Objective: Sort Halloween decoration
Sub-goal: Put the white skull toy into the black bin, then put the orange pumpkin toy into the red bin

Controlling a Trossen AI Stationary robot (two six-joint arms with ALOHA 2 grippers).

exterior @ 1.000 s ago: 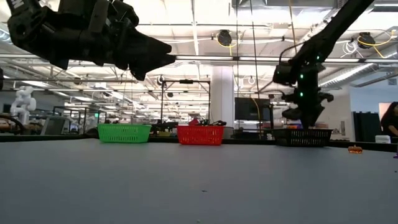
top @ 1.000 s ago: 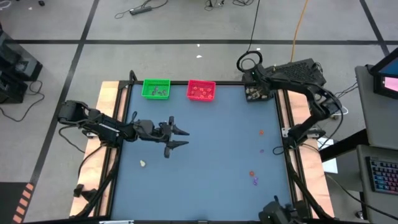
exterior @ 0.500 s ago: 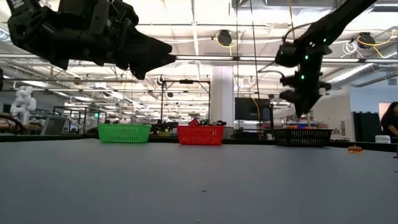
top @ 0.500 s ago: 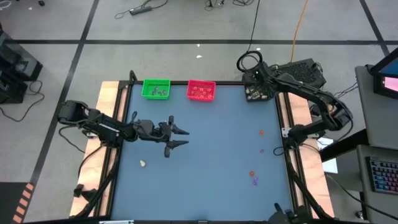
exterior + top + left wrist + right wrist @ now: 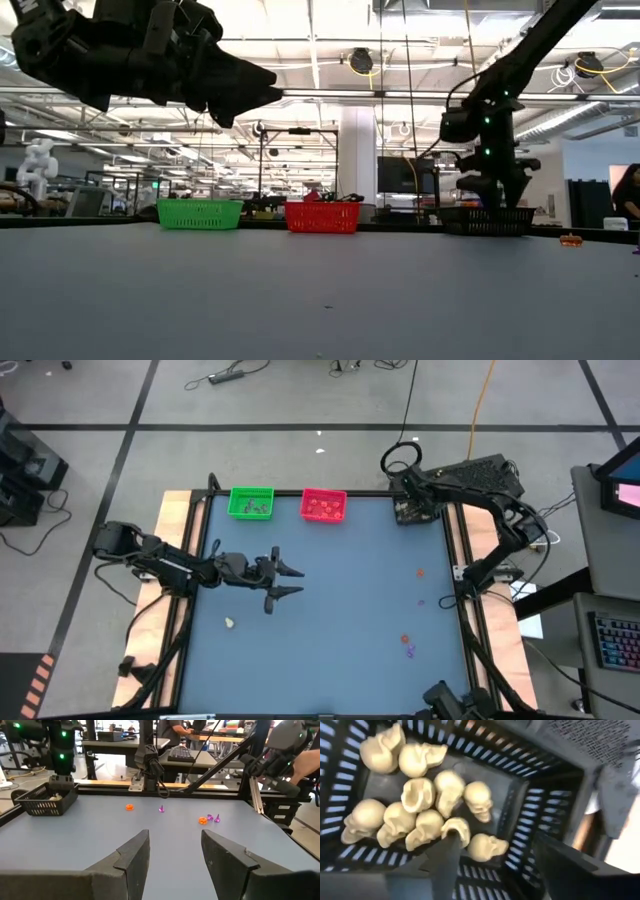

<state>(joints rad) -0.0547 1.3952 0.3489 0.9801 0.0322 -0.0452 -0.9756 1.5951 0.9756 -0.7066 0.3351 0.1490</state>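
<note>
- The right gripper (image 5: 408,510) hangs over the black tray (image 5: 412,512) at the table's far right corner; its arm reaches from the right edge, elbow bent outward, wrist pointing down.
- In the right wrist view the right gripper's fingers (image 5: 442,857) stand wide apart above the tray's interior, with nothing between them.
- The black tray (image 5: 540,795) holds a heap of cream-white skulls (image 5: 427,807), about a dozen, touching one another.
- The left gripper (image 5: 285,582) sits well to the left of the black tray, over the table's (image 5: 340,620) left middle; its arm lies stretched nearly level from the left edge.
- The left gripper's fingers (image 5: 132,857) are parted, nothing held between them.
- One cream-white trinket (image 5: 230,623) lies on the table far left of the black tray, near the left arm.
- Orange-red trinkets (image 5: 420,572) and purple trinkets (image 5: 409,651) lie scattered on the near side of the black tray, along the table's right side.
- The red tray (image 5: 323,505) stands just left of the black tray along the far edge; the green tray (image 5: 251,502) stands beyond it, further left. Both hold small items too small to identify.
- No readable writing or brand marks are discernible.
</note>
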